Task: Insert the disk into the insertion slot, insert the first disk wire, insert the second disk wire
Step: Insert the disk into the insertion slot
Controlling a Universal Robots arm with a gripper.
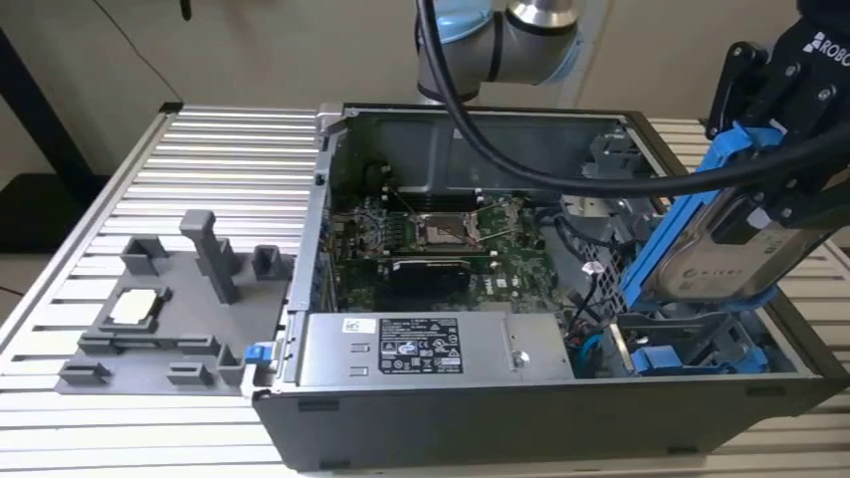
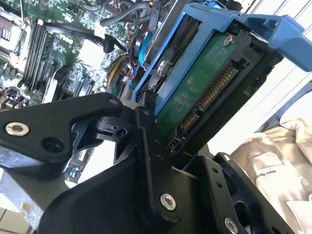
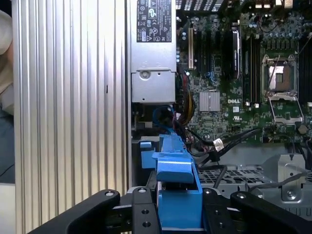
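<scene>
Your claw (image 1: 779,149) is gripping the disk (image 1: 718,254), holding it upright just above the insertion slot (image 1: 671,351) of the open computer case (image 1: 531,423).

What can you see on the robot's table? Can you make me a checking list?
Surface: ribbed metal table, with an open computer case standing on it.
Job's things: disk in its blue frame, held upright above the insertion slot, not in it yet.
Clutter: grey fixture tray with posts, on the exterior view's left.
Grippers: pincer shut on the disk.
Cables: black cable hangs across the case; loose wires lie inside.
Surroundings: pale wall; white cloth.
</scene>
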